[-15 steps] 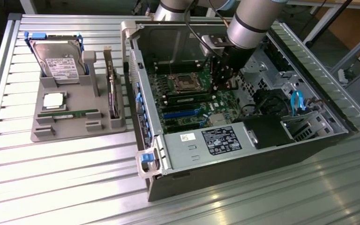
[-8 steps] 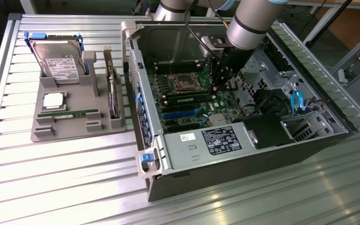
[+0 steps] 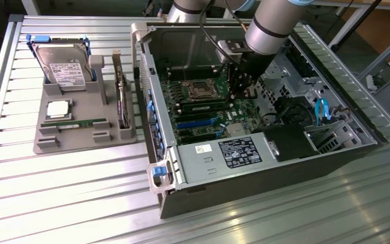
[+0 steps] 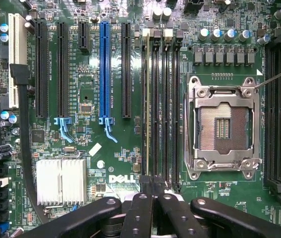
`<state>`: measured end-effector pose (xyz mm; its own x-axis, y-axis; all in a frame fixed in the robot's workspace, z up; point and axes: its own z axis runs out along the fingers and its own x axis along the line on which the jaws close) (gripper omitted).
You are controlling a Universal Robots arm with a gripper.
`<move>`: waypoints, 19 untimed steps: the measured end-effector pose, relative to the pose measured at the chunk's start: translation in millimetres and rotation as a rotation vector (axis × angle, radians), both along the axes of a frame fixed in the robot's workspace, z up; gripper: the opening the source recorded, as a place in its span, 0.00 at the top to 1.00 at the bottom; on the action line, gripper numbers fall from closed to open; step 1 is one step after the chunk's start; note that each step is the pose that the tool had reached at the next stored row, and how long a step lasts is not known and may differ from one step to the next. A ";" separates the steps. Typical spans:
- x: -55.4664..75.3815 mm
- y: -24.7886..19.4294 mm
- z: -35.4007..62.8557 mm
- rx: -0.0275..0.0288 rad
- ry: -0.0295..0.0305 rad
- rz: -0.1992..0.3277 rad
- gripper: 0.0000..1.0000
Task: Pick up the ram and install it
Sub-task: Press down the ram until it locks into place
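**Item: UR arm, open PC tower, parts tray**

- Gripper [image 3: 238, 93] [image 4: 153, 184]: inside the PC case [image 3: 181, 198], low over the motherboard [image 4: 81, 144]. Fingers pressed together, nothing seen between them. Tips sit over the end of the memory slots [image 4: 161, 109], just beside the CPU socket [image 3: 198, 90] [image 4: 223, 128]. Contact w/ board or slots: can't tell.
- Ram stick in slot [image 3: 205, 106]: green, dark chips, standing on edge in the slot bank next to the socket. One end is near the gripper.
- Ram stick in tray [image 3: 73, 124]: green, lying flat in a groove of the grey tray [image 3: 66, 145], well apart from the gripper.
- Socket: open, no chip in it.
- Tray, at exterior view's left of the case: also holds the hard drive [image 3: 63, 68] w/ white label and the square silver processor [image 3: 58, 108], which lies between drive and ram.
- Board misc.: blue expansion slot [image 4: 104, 69], finned silver heatsink [image 4: 61, 181].
- Power supply [image 3: 222, 152]: grey box w/ labels, at the case's near end.
- Support: slatted metal table [image 3: 79, 203].
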<state>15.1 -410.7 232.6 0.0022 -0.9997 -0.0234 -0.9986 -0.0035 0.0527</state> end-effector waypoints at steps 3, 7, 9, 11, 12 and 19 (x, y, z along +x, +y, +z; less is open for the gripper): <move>0.0 0.0 -0.6 0.0001 0.0000 0.000 0.91; 0.0 0.0 -1.0 -0.0002 0.0000 0.000 0.91; 0.0 0.0 -1.0 -0.0001 0.0000 0.000 0.91; 0.0 0.0 -1.0 0.0000 0.0000 0.000 0.91; 0.0 0.0 2.0 0.0004 -0.0001 0.000 0.91; -0.1 0.0 18.7 -0.0006 0.0000 0.000 0.91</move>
<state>14.9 -410.8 251.3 0.0023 -0.9997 -0.0228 -0.9986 -0.0035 0.0526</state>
